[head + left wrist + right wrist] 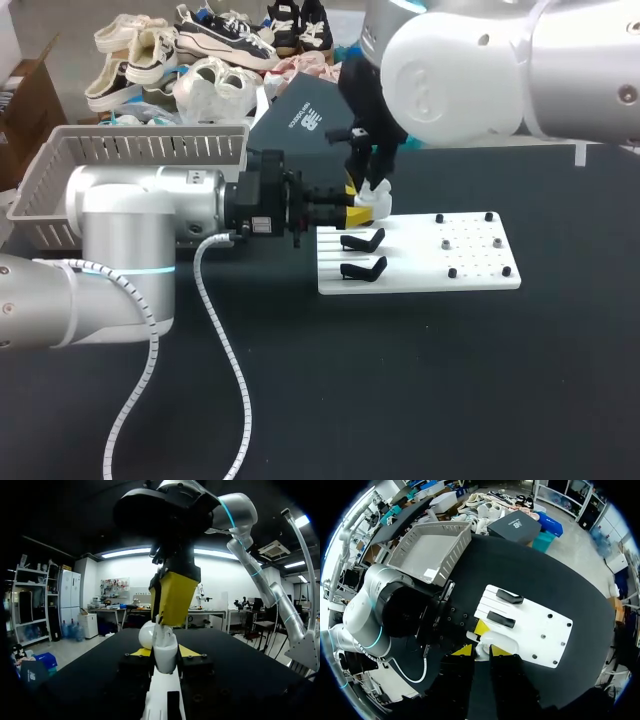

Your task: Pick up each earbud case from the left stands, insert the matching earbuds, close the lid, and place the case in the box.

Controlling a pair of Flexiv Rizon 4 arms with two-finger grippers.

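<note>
Basket (pixel 140 150): grey, slotted walls, upper left of the head frame, behind the left arm (pixel 130 230). The right wrist view looks down onto its pale floor (pixel 427 555).

Case (pixel 376 198): white, centre of the head frame, over the upper left corner of the white board (pixel 430 282). Can't see into it. In the left wrist view a rounded white bulge sits at its top on the far side. Can't tell if that's the lid standing open.

Left gripper (pixel 352 207): comes in level from the left and is clamped on the case. In the left wrist view the case body (pixel 165 655) is squeezed between both fingers (pixel 135 671).

Right gripper (pixel 375 172): drops in from the upper right of the head frame, pointing down, right on top of the case. In the left wrist view it meets the case's top. Its opening is narrow. In its own wrist view the case (pixel 497 642) lies just ahead of it, at the board's edge.

Board: two black stands (pixel 362 240) on its left part, one behind the other, just below the case in the head frame and not touching it. Small pegs (pixel 452 272), some dark and some grey, are dotted over its right part.

Surface: black table (pixel 420 400), with the board lying flat near the middle. A white coiled cable (pixel 228 360) hangs from the left arm and loops down the lower left of the head frame.
</note>
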